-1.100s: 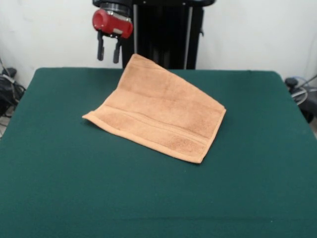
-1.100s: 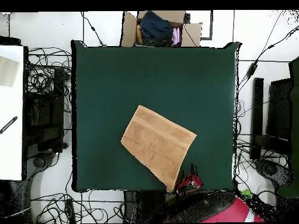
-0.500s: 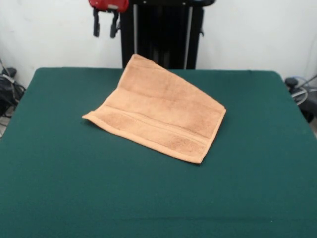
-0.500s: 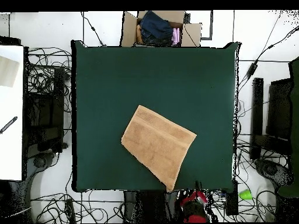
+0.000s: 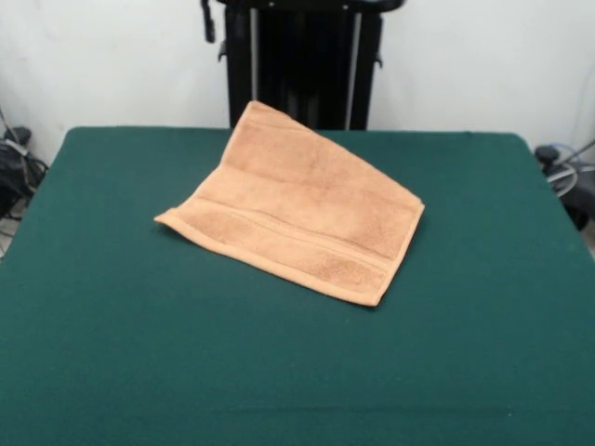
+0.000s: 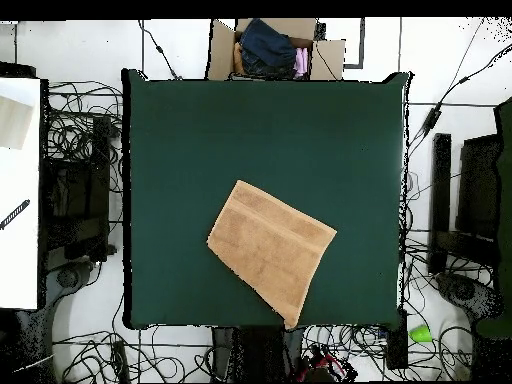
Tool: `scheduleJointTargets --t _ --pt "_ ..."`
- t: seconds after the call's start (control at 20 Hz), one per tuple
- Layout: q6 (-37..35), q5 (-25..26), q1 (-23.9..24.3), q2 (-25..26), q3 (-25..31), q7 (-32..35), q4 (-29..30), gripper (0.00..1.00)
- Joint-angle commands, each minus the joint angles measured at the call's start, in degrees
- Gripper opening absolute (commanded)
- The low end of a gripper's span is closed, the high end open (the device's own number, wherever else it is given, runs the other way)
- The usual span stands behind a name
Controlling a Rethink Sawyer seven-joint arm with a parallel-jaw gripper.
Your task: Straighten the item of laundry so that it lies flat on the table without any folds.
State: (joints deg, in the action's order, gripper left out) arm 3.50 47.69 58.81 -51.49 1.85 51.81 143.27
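Fingers [image 5: 215,23]: your arm is drawn up; only dark tips show, they are empty, but whether open or closed cannot be told.
Towel: orange-tan terry square [image 5: 296,215] lies well below them on the dark green felt table [image 5: 112,353].

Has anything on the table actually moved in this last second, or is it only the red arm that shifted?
Only the arm moved. Its tool rose away from the towel's far corner until just its dark tips show at the top edge of the front view; it took hold of nothing. The towel lies exactly as before, at an angle on the green table.
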Motion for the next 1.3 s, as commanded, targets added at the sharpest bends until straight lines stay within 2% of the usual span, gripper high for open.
scheduleJointTargets --t 0.05,0.3,0.55,0.8,1.05,1.3 --pt "-3.45 -3.02 -1.46 5.65 4.15 12.02 2.04 1.00" --pt "-6.58 -6.15 -3.46 9.47 1.11 13.44 1.40 1.00" --pt "-3.79 -6.21 -6.89 14.09 -3.60 15.73 -0.29 1.00" --pt "1.02 -5.78 -9.82 22.86 -7.88 17.19 -3.78 1.00" --pt "5.56 -5.44 -10.50 27.23 -11.70 16.11 -5.00 1.00" --pt "9.26 -5.84 -10.60 31.22 -13.24 15.16 -6.34 1.00"
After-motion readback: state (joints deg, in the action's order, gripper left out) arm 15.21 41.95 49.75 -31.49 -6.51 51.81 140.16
